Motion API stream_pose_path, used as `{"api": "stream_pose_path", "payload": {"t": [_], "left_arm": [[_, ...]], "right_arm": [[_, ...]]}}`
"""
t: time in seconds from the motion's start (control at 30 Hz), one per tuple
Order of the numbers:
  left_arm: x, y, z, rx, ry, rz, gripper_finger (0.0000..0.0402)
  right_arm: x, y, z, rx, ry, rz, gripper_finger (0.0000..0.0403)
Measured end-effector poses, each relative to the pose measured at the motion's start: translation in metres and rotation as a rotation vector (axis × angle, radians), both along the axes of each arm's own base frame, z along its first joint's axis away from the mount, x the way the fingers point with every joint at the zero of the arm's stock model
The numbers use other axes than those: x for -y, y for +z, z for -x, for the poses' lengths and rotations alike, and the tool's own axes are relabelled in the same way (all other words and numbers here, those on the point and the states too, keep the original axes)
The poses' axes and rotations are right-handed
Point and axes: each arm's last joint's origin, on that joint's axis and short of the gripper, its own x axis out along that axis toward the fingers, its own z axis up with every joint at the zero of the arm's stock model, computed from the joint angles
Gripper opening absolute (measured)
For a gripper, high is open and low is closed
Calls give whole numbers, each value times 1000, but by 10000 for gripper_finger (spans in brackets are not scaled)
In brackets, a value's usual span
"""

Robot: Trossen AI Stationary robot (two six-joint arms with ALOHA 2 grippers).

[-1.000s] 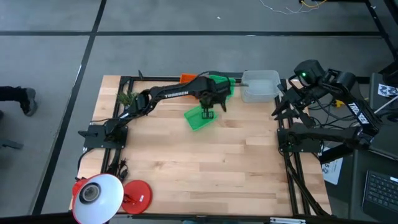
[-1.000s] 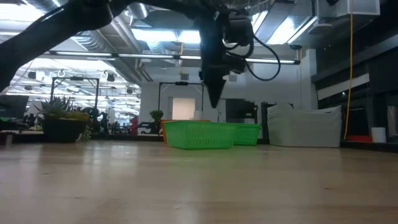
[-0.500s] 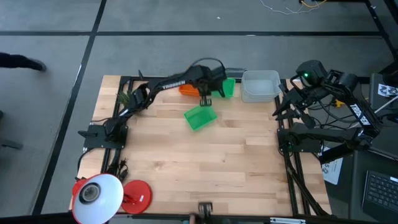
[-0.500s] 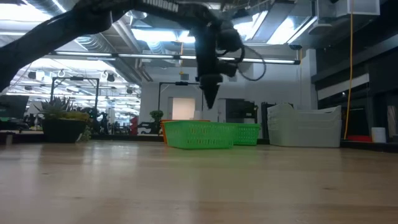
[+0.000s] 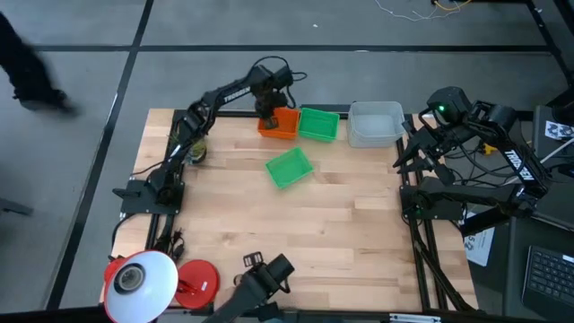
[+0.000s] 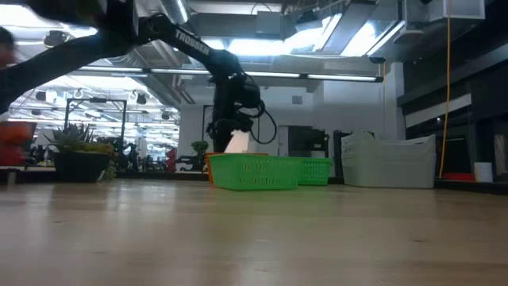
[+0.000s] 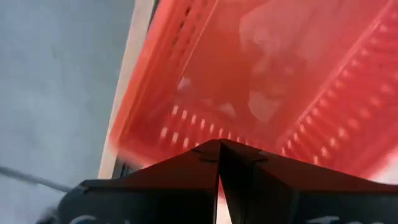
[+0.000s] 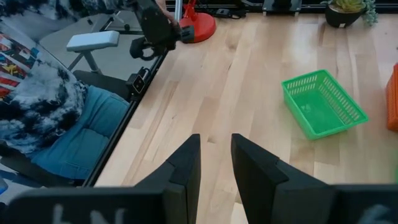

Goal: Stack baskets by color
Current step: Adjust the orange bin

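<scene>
High view: left gripper (image 5: pixel 267 121) is hanging over the orange slotted plastic basket (image 5: pixel 281 124) at the far edge of the light wooden table (image 5: pixel 296 233); I cannot tell whether it is touching.
Left jaws: two dark fingers are pressing together with no gap, nothing between them, as the left wrist view is showing.
Baskets, far row: orange basket, then a bright green mesh basket (image 5: pixel 318 125) just beside it, then a translucent grey-white basket (image 5: pixel 375 124).
Loose basket: a second green mesh basket (image 5: pixel 289 168) is lying tilted on the table, nearer than the row and apart from it.
Right gripper (image 8: pixel 214 163): it is waiting off the table's right side, jaws standing apart with nothing between them.
Low view only: grey-white baskets are showing as a stack of several; the orange basket is showing only as a sliver behind the nearer green one (image 6: pixel 255 172).
Right wrist view only: a seated person in blue jeans (image 8: pixel 74 134) is waiting beside the table.
Near edge: a round red-and-white lamp (image 5: pixel 148 278) is standing at the corner, and a dark arm-like device (image 5: pixel 260 280) is poking in, cut off by the frame.
Hard to make out: left wrist view is filling with blurred orange (image 7: pixel 261 81); high view is showing one orange basket.
</scene>
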Motion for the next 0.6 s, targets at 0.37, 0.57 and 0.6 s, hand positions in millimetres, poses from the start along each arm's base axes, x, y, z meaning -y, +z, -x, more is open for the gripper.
{"api": "stream_pose_path", "payload": {"t": [0.37,0.57,0.6], "left_arm": [[2,-26,10,-125,46,-5,0],[-1,-26,18,-152,151,5,0],[-2,-26,18,-150,156,4,0]], "right_arm": [[0,0,0,0,0,0,90],[0,0,0,0,0,0,90],[0,0,0,0,0,0,90]]}}
